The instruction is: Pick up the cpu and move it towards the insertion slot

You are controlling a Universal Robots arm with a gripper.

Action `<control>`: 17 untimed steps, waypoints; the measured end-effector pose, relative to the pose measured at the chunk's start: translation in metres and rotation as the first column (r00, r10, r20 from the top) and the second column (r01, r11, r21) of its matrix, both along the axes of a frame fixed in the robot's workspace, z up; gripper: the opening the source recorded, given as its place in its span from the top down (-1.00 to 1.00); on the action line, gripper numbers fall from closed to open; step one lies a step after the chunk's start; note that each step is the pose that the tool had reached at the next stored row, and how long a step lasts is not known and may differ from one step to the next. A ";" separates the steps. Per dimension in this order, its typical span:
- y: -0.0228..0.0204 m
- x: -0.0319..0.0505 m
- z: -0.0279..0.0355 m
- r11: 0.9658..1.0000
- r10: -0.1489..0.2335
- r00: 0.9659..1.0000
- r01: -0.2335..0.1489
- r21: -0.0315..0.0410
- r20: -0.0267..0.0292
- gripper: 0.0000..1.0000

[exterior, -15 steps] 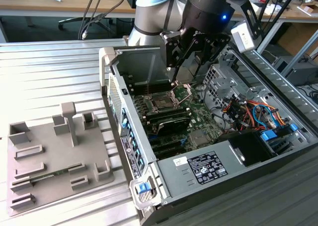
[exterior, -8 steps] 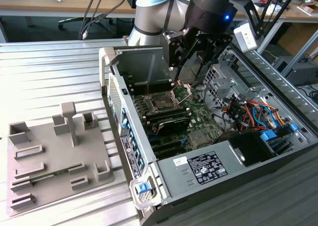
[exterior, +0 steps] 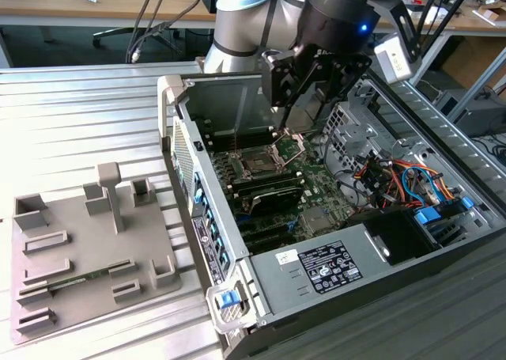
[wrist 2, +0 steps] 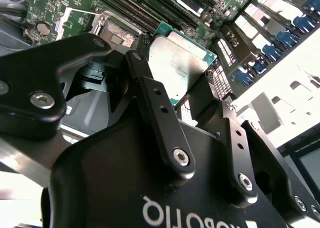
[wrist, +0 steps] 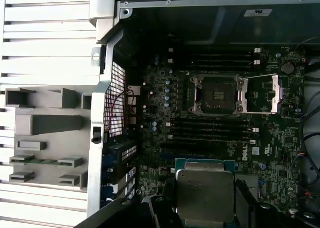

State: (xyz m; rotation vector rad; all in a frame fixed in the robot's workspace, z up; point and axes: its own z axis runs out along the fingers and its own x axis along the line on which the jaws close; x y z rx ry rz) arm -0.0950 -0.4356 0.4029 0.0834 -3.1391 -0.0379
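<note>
Open computer case [exterior: 261,289] lies on slatted table [exterior: 79,115], motherboard exposed. Gripper [wrist 2: 187,87] hangs above board, fingers [wrist 2: 150,95] pinching cpu [wrist: 205,190] by edges, apparently keeping it flat for seating. Insertion slot [wrist: 217,94] waits nearby, bracket [wrist: 262,93] swung open.

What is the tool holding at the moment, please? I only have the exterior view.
Observer: In the second wrist view, the tool is shut on the cpu, with its silver top showing.
Operator: Thank you. Is it over its target?
Observer: No. In the first wrist view the cpu sits apart from the insertion slot, with the memory slots between them.
</note>
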 end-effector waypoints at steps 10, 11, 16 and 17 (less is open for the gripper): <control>0.0000 0.0044 -0.0015 1.000 0.000 1.000 0.000 -0.001 0.000 -0.09; 0.0000 0.0049 -0.0016 1.000 0.000 1.000 0.000 -0.001 0.000 -0.09; 0.0002 0.0092 -0.0023 1.000 0.000 1.000 0.000 -0.002 0.000 -0.09; 0.0003 0.0099 -0.0023 1.000 0.000 1.000 0.000 -0.002 0.000 -0.09</control>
